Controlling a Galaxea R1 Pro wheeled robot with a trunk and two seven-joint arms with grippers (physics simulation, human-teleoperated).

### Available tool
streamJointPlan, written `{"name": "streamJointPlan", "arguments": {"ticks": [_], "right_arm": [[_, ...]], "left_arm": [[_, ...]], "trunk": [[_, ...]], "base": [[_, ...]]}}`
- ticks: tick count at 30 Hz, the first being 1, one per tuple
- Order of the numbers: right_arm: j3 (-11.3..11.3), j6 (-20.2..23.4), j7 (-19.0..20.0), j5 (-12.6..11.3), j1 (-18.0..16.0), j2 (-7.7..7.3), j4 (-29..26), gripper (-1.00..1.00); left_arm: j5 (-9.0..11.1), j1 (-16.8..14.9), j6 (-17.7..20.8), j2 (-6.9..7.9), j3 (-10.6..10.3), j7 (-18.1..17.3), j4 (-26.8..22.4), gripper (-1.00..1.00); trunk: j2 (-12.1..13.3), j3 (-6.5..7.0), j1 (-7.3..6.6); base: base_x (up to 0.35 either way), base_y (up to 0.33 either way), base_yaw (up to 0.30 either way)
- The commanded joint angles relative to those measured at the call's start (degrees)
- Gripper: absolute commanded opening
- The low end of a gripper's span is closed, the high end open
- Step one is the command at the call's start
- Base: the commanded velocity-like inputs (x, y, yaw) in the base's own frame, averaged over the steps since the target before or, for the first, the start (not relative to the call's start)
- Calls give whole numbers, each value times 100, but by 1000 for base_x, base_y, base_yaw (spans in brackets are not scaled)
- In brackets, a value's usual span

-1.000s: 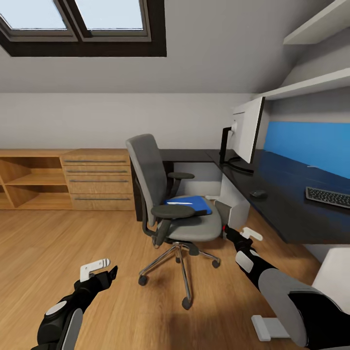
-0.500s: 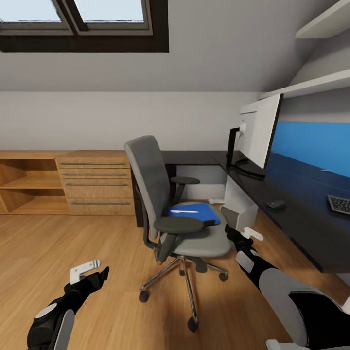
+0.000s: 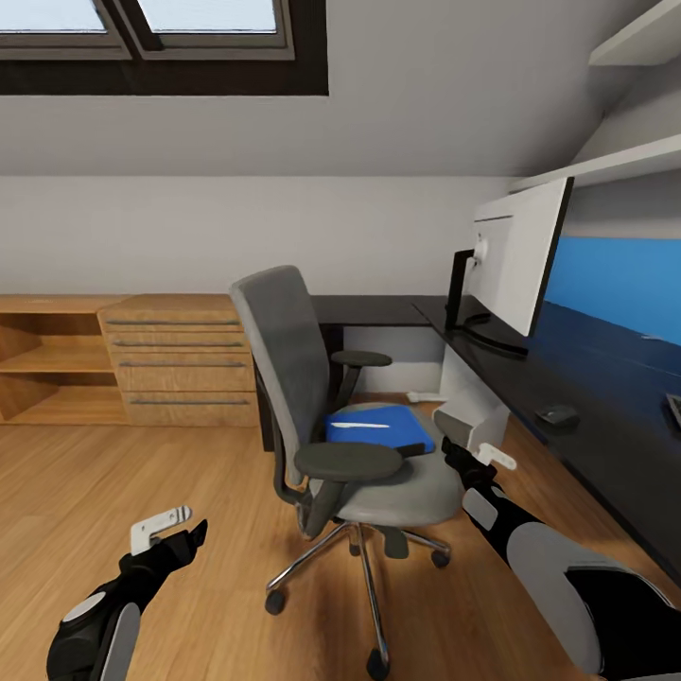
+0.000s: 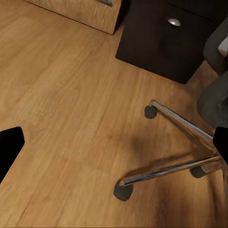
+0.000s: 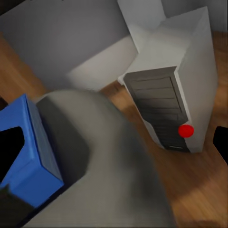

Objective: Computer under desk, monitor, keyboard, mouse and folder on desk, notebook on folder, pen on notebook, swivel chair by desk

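The grey swivel chair (image 3: 312, 378) stands on the floor in front of the black desk (image 3: 605, 416). On its seat lies the blue folder (image 3: 378, 430) with the whitish pen (image 3: 359, 426) on top; the notebook is hidden. The monitor (image 3: 520, 255) and mouse (image 3: 556, 413) are on the desk, and a sliver of the keyboard (image 3: 674, 410) shows at the edge. The white computer (image 3: 468, 416) sits under the desk. My right gripper (image 3: 468, 454) is open beside the seat, close to the folder (image 5: 33, 142) and computer (image 5: 171, 104). My left gripper (image 3: 184, 528) hangs open over the floor, left of the chair base (image 4: 180, 142).
A light wooden shelf-and-drawer unit (image 3: 175, 359) lines the back wall at left. A dark desk section (image 3: 378, 307) runs behind the chair. Wall shelves (image 3: 615, 161) hang above the desk. Open wood floor (image 3: 142, 473) spreads to the left of the chair.
The head view has moved closer and shifted, so the chair looks larger and the keyboard has slid to the picture's right edge. Both arms hold much the same pose, grippers still open.
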Motion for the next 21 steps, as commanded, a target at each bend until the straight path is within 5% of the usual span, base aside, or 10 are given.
{"name": "streamJointPlan", "arguments": {"ticks": [1,10,21], "right_arm": [[2,-11,4,-56,-4,-15,4,100],[-5,159,11,-440,-4,-138,4,100],[-18,1148,217,-892,-4,-285,-4,100]], "left_arm": [[60,-4,32,-4,17,20,-7,100],[60,-7,32,-2,144,23,-7,100],[60,-5,32,-2,197,23,-7,100]], "trunk": [[-2,-6,1],[-2,-6,1],[-2,-6,1]], "base": [[170,0,0],[93,0,0],[165,0,0]]}}
